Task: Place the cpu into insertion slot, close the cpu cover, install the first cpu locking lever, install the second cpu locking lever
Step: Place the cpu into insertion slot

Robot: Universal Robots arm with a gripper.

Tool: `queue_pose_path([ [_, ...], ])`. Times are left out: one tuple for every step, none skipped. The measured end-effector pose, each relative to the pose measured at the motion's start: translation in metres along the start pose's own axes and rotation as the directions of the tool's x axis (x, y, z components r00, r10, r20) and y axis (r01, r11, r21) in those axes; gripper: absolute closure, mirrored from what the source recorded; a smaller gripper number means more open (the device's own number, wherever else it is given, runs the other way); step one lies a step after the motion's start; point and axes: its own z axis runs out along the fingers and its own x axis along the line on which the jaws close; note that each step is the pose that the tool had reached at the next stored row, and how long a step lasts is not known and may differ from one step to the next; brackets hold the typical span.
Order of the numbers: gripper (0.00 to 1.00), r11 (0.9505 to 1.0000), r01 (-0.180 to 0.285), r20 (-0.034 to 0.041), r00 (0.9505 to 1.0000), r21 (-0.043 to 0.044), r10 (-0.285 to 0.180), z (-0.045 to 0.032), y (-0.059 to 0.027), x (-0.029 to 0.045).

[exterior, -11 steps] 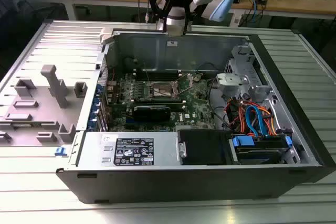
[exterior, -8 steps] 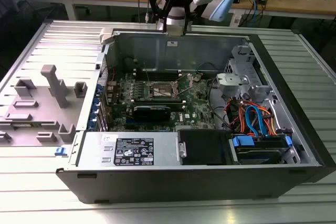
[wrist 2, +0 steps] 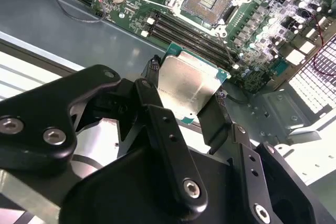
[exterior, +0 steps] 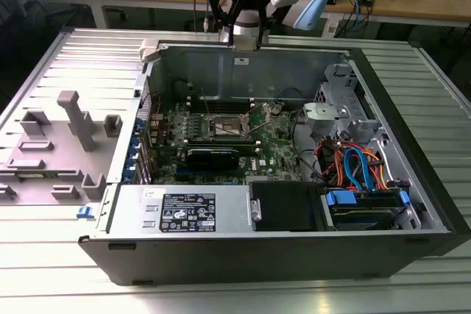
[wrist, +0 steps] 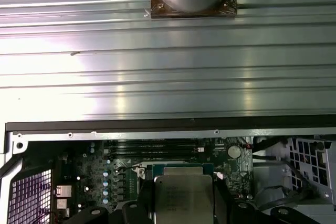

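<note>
Ribbed metal tabletop [exterior: 221,299] is carrying an open computer case [exterior: 257,262], and over its rear edge the claw [wrist 2: 185,97] is clamping the cpu [wrist 2: 186,82] by opposite edges, sensibly, since it is looking light, stiff and fragile.
</note>
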Motion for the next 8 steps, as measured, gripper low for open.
queue_pose_path([
  [0.45, 1.0000, -0.005, 0.0005, 1.0000, -0.0001, 0.005, 0.0001, -0.0003, 0.0000],
  [0.45, 0.9999, -0.014, 0.0012, 0.9999, -0.0001, 0.014, 0.0002, -0.0004, 0.0000],
  [0.45, 0.9995, -0.032, 0.0028, 0.9995, -0.0003, 0.032, 0.0004, -0.0006, -0.0001],
  [0.45, 0.9984, -0.056, 0.0049, 0.9984, -0.0007, 0.056, 0.0007, -0.0008, 0.0000],
  [0.45, 0.9974, -0.073, 0.0058, 0.9973, -0.0010, 0.073, 0.0010, -0.0008, 0.0000],
  [0.45, 0.9968, -0.080, 0.0062, 0.9968, -0.0011, 0.080, 0.0011, -0.0009, 0.0000],
  [0.45, 0.9962, -0.087, 0.0066, 0.9962, -0.0012, 0.087, 0.0011, -0.0010, 0.0000],
  [0.45, 0.9954, -0.096, 0.0072, 0.9954, -0.0013, 0.096, 0.0012, -0.0011, 0.0000],
])
